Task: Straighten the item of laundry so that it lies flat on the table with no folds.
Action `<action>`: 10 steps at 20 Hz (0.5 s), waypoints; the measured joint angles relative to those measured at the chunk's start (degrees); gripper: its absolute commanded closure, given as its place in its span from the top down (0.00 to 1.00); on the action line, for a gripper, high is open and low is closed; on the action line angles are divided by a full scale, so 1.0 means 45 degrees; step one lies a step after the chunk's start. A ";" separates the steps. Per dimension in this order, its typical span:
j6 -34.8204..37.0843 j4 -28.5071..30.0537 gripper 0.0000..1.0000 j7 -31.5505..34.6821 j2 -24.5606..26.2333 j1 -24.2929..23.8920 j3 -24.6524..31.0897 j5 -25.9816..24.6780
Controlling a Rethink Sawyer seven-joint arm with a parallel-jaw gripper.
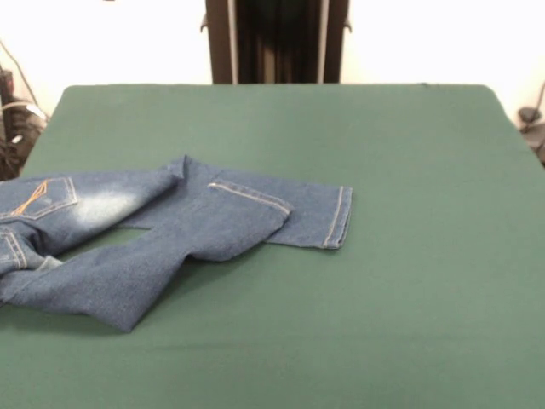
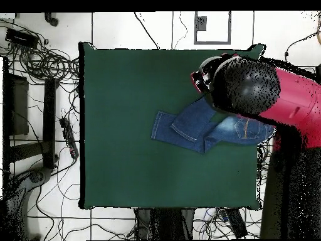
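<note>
Gripper itself is only partly visible, in the overhead view. Overhead shows the red and black arm swung across the table's right side, its bulky black joint sitting above the jeans' upper part. Fingers apart or together: can't tell, too little of them shows. Front view has no arm in it at all, just the dark pedestal at the far edge.

Directly under the arm in overhead: the jeans, small blue denim pair, partly hidden by that joint. Waist end with an orange-stitched pocket lies under and just past the arm, at the table's right edge. Legs run away from the arm toward the table's middle.

Front view gives the better look at the jeans: not flat. Waist end is at the left edge of the picture, pocket with orange stitching up, a pale faded patch beside it. One leg stretches right, hem with light stitching lying flat. The other leg is folded across it, crossing over and ending in a stitched hem on top. A gap of green shows between the legs near the crotch.

Green felt table takes up most of both views; jeans occupy only one side of it. Cables sprawl on the floor beyond the table, far from the arm.
</note>
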 measured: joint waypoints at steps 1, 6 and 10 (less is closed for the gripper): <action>-0.0104 0.0050 1.00 0.0032 0.0009 0.0024 -0.0033 0.0000; -0.1087 0.0506 1.00 0.0165 0.0064 0.0202 -0.0269 0.0003; -0.1676 0.0768 1.00 0.0165 0.0109 0.0268 -0.0368 -0.0011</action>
